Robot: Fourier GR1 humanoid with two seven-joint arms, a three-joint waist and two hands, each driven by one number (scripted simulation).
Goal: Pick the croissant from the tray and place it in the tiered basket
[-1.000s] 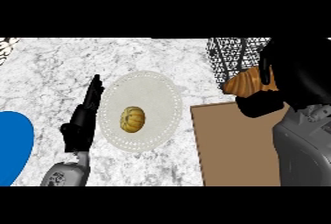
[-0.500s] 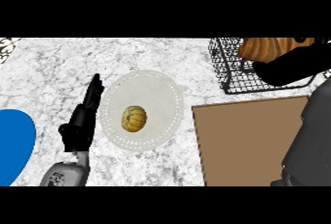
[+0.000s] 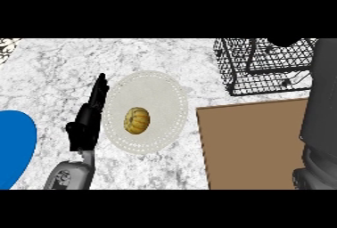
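**With the croissant hidden, the right arm rises beside the tiered basket**

Although the croissant is the object of the task, it shows nowhere in the head view, so its place cannot be told. The tiered basket [image 3: 270, 67], a black wire cage, stands on the bench [image 3: 52, 67] at the upper right. The tray [image 3: 256, 142], a flat brown board, lies just below it with its surface bare.

The right forearm [image 3: 322, 111], grey, runs up the right edge of the view, over the tray's right side and the basket's right side. A small black part of the right hand [image 3: 287, 42] shows at the basket's top edge. Whether that hand is released, clenched or grasping anything cannot be told.

Left of the tray, apart from it, lies a white plate [image 3: 174, 98] with a dotted rim. It carries a small round yellow squash [image 3: 137, 120] near its middle.

The left hand [image 3: 89, 120] rests just beside the plate's left rim, released, its fingers straight and pointing up the view. A blue object [image 3: 13, 147] is cut off by the left edge, well apart from the plate.
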